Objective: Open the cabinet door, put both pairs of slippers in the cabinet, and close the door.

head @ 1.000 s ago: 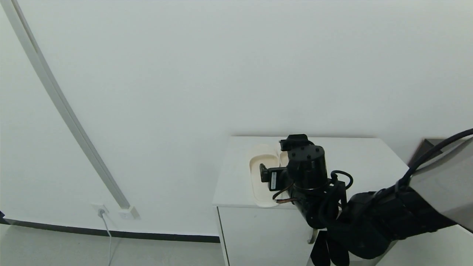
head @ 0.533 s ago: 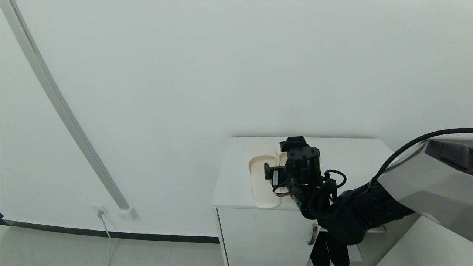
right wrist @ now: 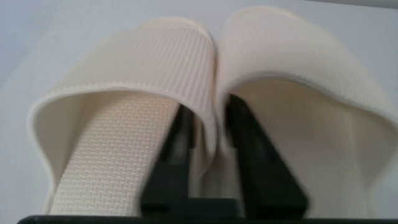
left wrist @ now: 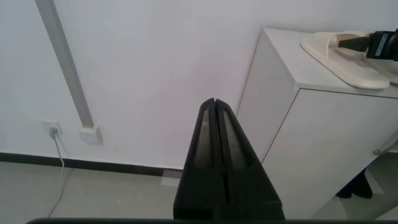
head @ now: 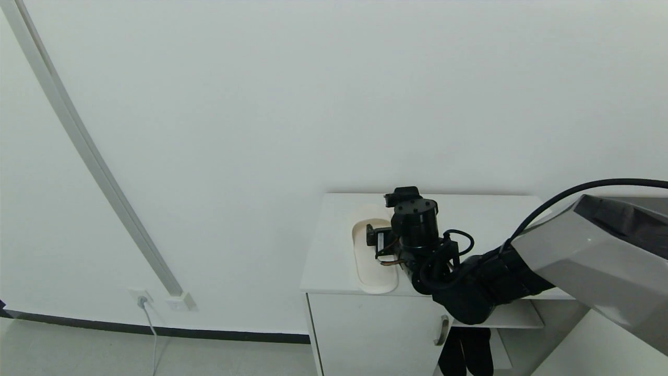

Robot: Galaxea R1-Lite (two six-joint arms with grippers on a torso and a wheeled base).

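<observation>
A cream pair of slippers (head: 371,261) lies side by side on top of the white cabinet (head: 329,261), toes toward the wall. My right gripper (right wrist: 208,112) has one finger inside each slipper and is open around their two touching inner walls. In the head view my right wrist (head: 415,230) covers the right slipper. A black pair of slippers (head: 464,352) shows low in the cabinet's open right part, below a shelf (head: 522,316). My left gripper (left wrist: 214,109) is shut on nothing, held low to the left of the cabinet (left wrist: 323,143).
The cabinet's left door (head: 376,334) is closed, with a handle (head: 443,330) at its right edge. The wall stands close behind the cabinet. A cable duct (head: 94,156) runs down the wall to a socket (head: 141,297) with a cord, at floor level on the left.
My right arm has moved back and to the left over the cabinet top, farther along the cream slippers. The slippers and the left gripper stay where they were.
</observation>
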